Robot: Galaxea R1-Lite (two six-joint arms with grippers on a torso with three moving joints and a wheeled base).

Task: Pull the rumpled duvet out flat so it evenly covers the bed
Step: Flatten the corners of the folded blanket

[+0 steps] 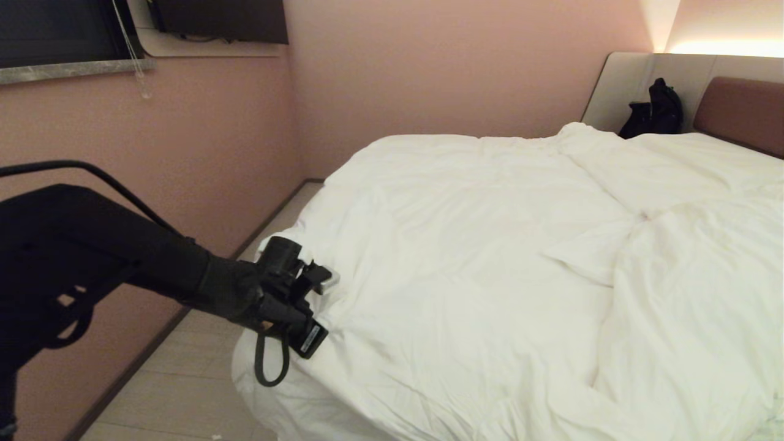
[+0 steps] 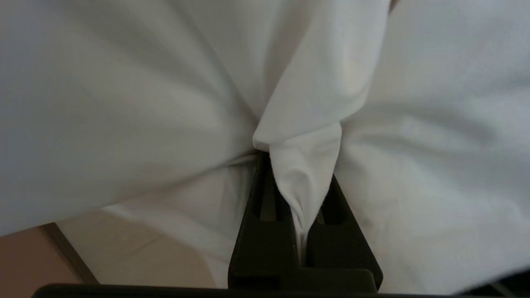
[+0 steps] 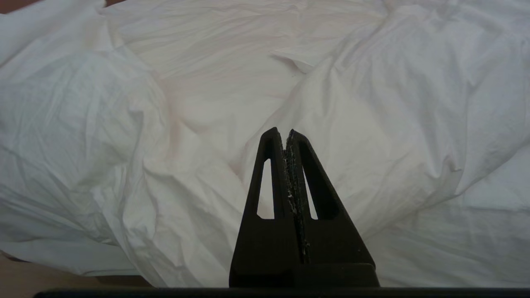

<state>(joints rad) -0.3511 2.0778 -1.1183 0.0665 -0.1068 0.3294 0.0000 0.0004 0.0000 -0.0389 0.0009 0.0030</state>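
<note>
Duvet [image 1: 490,245] bunched on bed [image 1: 744,110], near-left corner pinched thin in left gripper [image 2: 304,194]. Right gripper [image 3: 288,136] closed empty, hovering over duvet. Risk: small fold slipped from jaws if pulled hard; right-side hump left unflattened.

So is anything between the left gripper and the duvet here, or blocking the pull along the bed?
Nothing visible. The left gripper is shut on a fold of the duvet at the bed's near left corner. The right gripper is shut with nothing in it, above the duvet. A black bag sits against the headboard, off the duvet.
</note>
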